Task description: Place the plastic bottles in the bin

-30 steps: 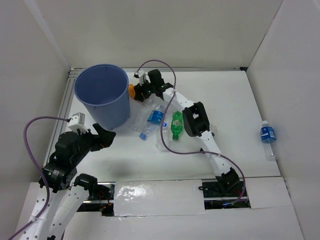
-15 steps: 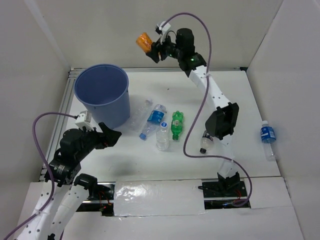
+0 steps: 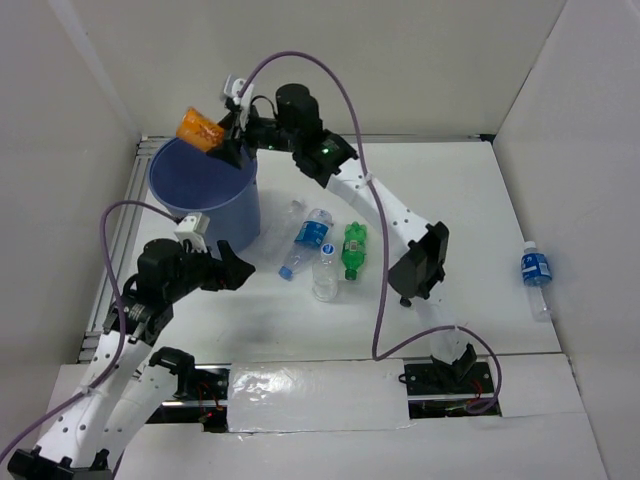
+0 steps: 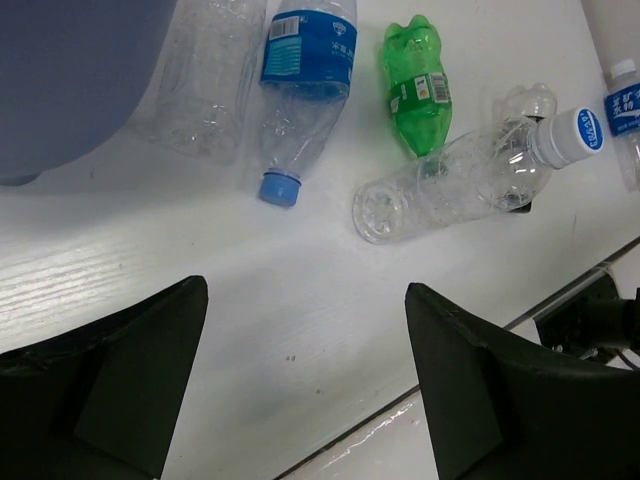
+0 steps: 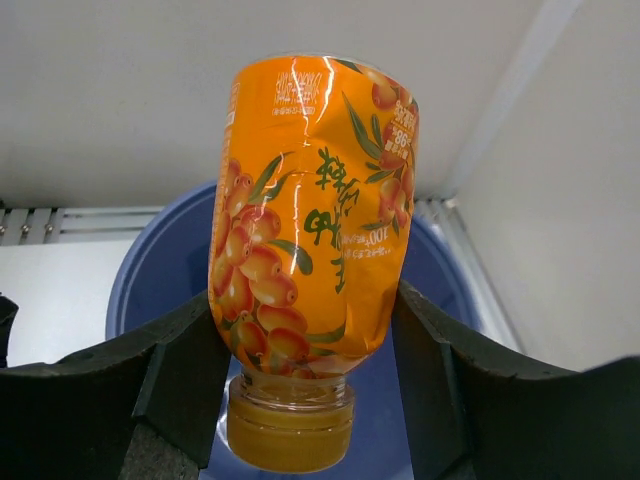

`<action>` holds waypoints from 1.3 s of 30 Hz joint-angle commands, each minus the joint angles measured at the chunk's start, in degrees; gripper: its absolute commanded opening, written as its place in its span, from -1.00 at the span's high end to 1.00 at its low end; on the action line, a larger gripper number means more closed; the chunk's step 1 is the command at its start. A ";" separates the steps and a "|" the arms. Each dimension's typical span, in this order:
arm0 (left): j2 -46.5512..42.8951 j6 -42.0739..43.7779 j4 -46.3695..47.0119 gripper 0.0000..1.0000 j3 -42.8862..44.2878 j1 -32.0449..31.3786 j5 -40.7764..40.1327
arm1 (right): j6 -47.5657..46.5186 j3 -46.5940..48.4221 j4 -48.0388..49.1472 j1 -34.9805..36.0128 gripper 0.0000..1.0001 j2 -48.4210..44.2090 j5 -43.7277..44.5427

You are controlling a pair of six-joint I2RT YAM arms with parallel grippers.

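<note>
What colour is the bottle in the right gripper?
Orange bottle, fruit print; right wrist view.

The blue bin (image 3: pixel 228 215) is stood upright near the desk's far left corner, its mouth open. An orange bottle (image 5: pixel 310 230), printed with berries, is gripped near its cap end by the right claw (image 5: pixel 300 345) above the bin's rim. Four bottles are together just right of the bin: a clear unlabelled bottle (image 3: pixel 283 222), a blue-labelled bottle (image 3: pixel 309 237), a green bottle (image 3: pixel 353 250) and a white-capped clear bottle (image 3: pixel 325 275) stood upright. A second blue-labelled bottle (image 3: pixel 535 272) is laid by the right edge.
</note>
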 commanded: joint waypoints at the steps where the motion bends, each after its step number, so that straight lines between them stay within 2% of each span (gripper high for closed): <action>1: 2.21 6.34 3.31 -0.86 4.75 0.30 3.62 | 2.14 3.24 0.07 1.20 -0.11 3.31 3.48; 2: 2.82 7.03 3.31 -0.86 4.76 0.30 3.62 | 2.75 3.76 0.07 1.21 -0.62 4.62 4.35; 5: 4.50 9.32 4.35 -0.86 6.43 -0.22 4.24 | 5.05 6.66 0.68 1.21 -1.00 6.03 7.87; 7: 5.90 10.81 5.41 -0.97 7.13 -0.22 4.85 | 6.36 7.89 1.20 0.60 -1.00 6.04 7.88; 12: 13.19 14.15 8.13 -0.99 11.34 -1.27 6.44 | 6.36 7.12 -0.10 -2.30 -0.97 0.35 10.51; 13: 14.59 15.47 8.84 -0.99 12.13 -2.15 5.04 | 6.36 5.89 -0.63 -3.35 -0.89 -0.98 12.17; 15: 19.49 16.96 9.63 -0.99 14.68 -6.19 1.28 | 6.36 3.52 -2.73 -8.00 0.10 -5.36 14.11; 16: 23.79 18.28 9.64 -0.99 16.78 -8.72 -1.79 | 7.32 0.37 -4.66 -12.28 0.86 -8.17 16.90; 17: 23.83 18.90 9.64 -0.99 17.93 -8.75 -1.83 | 7.33 -1.23 -4.68 -14.76 1.00 -8.20 16.93; 18: 28.27 19.60 9.64 -0.99 19.07 -10.93 -5.83 | 7.94 -2.55 -8.25 -17.31 1.00 -10.29 15.45; 19: 30.41 19.61 9.64 -0.99 20.48 -11.90 -8.65 | 7.95 -3.87 -10.46 -19.95 0.89 -11.18 14.05; 20: 32.25 19.61 8.77 -0.99 21.62 -12.61 -11.20 | 7.95 -7.36 -12.48 -22.50 0.62 -12.14 12.38; 21: 34.10 19.61 8.76 -0.95 23.63 -13.75 -12.80 | 7.95 -9.92 -14.24 -27.13 -0.15 -13.11 10.71; 22: 35.77 19.61 8.76 -0.92 24.61 -14.37 -16.29 | 7.42 -12.81 -16.26 -29.27 -0.35 -15.99 9.39; 23: 39.36 19.61 8.76 -0.87 25.66 -14.98 -18.07 | 6.90 -18.93 -16.28 -31.20 -0.44 -17.59 7.81; 26: 44.91 18.73 8.76 -0.69 29.80 -17.18 -24.23 | 4.79 -29.23 -17.51 -37.27 -0.49 -22.78 4.64; 29: 52.21 18.12 9.37 -0.57 33.58 -18.77 -30.71 | 4.78 -34.71 -17.51 -42.64 -0.49 -25.68 0.25; 33: 60.29 17.32 10.07 -0.57 37.62 -20.08 -36.18 | 5.31 -42.35 -17.51 -46.51 -0.52 -27.70 -3.45; 35: 65.29 17.32 8.68 -0.64 39.91 -20.09 -38.98 | 5.31 -44.47 -18.03 -47.65 -0.52 -28.32 -4.07; 36: 66.80 16.54 8.67 -0.70 41.13 -20.09 -40.05 | 5.31 -45.01 -18.04 -48.18 -0.59 -28.93 -4.68; 39: 70.85 15.40 7.97 -0.72 41.67 -18.43 -41.38 | 4.78 -47.20 -18.04 -48.80 -0.63 -30.43 -6.18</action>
